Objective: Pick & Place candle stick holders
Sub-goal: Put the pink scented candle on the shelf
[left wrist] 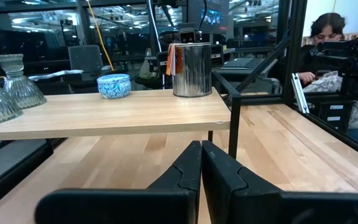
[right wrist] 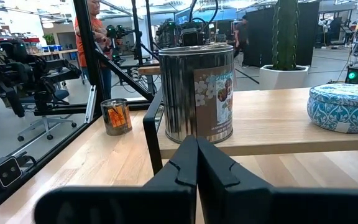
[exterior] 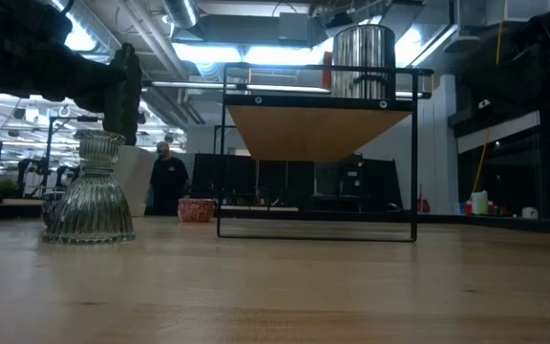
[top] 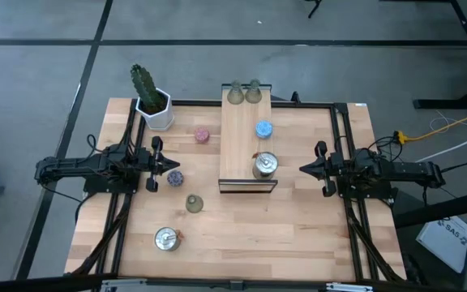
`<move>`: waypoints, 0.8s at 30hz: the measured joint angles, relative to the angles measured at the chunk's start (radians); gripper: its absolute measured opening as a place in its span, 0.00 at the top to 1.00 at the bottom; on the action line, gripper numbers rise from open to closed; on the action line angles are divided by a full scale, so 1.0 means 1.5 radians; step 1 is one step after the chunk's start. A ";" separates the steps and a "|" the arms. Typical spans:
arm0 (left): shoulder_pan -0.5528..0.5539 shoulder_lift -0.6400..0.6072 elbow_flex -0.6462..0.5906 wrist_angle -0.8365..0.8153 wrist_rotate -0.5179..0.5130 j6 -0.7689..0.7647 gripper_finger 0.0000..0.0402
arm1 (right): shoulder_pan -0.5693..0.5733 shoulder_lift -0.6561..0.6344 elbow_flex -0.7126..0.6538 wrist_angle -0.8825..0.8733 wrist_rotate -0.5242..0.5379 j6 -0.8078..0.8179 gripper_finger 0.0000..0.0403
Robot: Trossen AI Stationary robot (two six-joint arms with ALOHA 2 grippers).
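A raised wooden board carries two olive-green holders at its far end, a blue holder and a silver holder. On the table stand a pink holder, a purple holder, an olive-green holder and a second silver holder. My left gripper is shut and empty left of the board, just beside the purple holder. My right gripper is shut and empty right of the board, level with the silver holder.
A cactus in a white pot stands at the table's far left corner. The board rests on a black wire frame with room beneath it. People show in the room beyond the table.
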 joint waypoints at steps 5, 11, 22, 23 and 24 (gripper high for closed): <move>0.000 0.000 0.000 0.000 -0.009 0.000 0.98 | 0.000 0.000 0.000 0.000 0.000 0.000 0.99; 0.000 0.000 0.000 0.000 -0.021 0.000 0.98 | 0.000 0.000 0.000 0.000 0.000 0.000 0.99; 0.000 0.000 0.000 0.000 -0.021 -0.008 0.98 | 0.000 0.000 0.000 0.000 -0.001 0.000 0.99; 0.000 0.000 0.000 0.000 -0.021 -0.017 0.98 | 0.000 0.000 0.000 0.000 -0.001 0.000 0.99; 0.000 0.000 0.000 0.000 -0.021 -0.022 0.98 | 0.000 0.000 0.000 0.000 -0.001 0.000 0.99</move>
